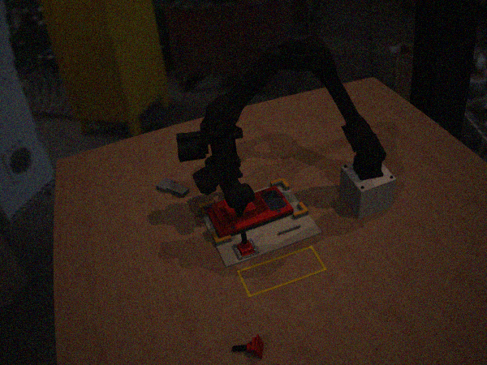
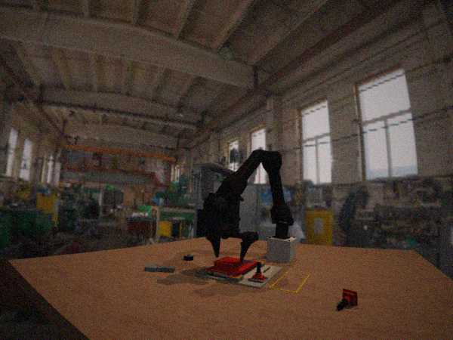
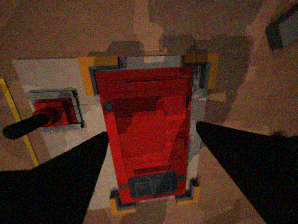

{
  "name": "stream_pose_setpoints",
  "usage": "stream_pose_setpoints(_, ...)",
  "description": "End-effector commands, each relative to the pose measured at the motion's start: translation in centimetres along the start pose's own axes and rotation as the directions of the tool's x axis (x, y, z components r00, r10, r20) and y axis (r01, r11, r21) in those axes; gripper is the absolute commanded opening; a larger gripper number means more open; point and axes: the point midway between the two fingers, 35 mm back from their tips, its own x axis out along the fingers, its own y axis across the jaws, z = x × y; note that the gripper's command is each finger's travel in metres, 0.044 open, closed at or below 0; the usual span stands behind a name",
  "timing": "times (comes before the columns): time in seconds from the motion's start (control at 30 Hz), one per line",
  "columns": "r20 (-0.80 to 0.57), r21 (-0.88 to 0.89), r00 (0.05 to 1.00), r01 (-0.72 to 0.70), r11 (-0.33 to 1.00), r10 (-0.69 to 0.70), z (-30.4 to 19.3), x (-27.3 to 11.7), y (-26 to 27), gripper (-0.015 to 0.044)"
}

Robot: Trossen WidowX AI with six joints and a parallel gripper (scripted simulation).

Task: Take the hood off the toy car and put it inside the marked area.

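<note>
So the gripper [image 1: 240, 208] [image 2: 229, 258] [image 3: 153, 130] has its jaws wide apart with nothing between, and the red hood [image 1: 233, 215] [image 2: 232, 266] [image 3: 150, 125] is on the car, probably light, stiff and slick, so I'd pinch its long sides mid-length.

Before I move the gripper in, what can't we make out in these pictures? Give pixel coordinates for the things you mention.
- Top: fingertips of the gripper [image 1: 240, 211] [image 2: 229, 258] [image 3: 153, 131]; the dark arm merges with them.
- Wrist: both fingers cut off by the frame's lower corners.
- Wrist: grey piece [image 1: 172, 187] [image 2: 159, 268] [image 3: 289, 31] cut off by the right edge.
- Exterior: small black object [image 2: 188, 258], too small and dark to identify.
</note>
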Motion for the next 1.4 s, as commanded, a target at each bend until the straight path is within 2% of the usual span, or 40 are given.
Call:
stream_pose_setpoints(0.0, -0.001, 0.003, 1.0, -0.004, 1.0, 0.004, -0.1, 0.2, 0.1, 0.044)
stream_pose_setpoints(1.13, -0.001, 0.003, 1.0, -0.004, 1.0, 0.004, -0.1, 1.9, 0.1, 0.044)
stream_pose_setpoints(1.23, -0.001, 0.0, 1.0, 0.0, 1.0, 0.0, 0.0, 1.7, 0.0, 0.0361)
stream_pose_setpoints(1.37, -0.001, 0.0, 1.0, 0.0, 1.0, 0.0, 0.0, 1.7, 0.0, 0.0335)
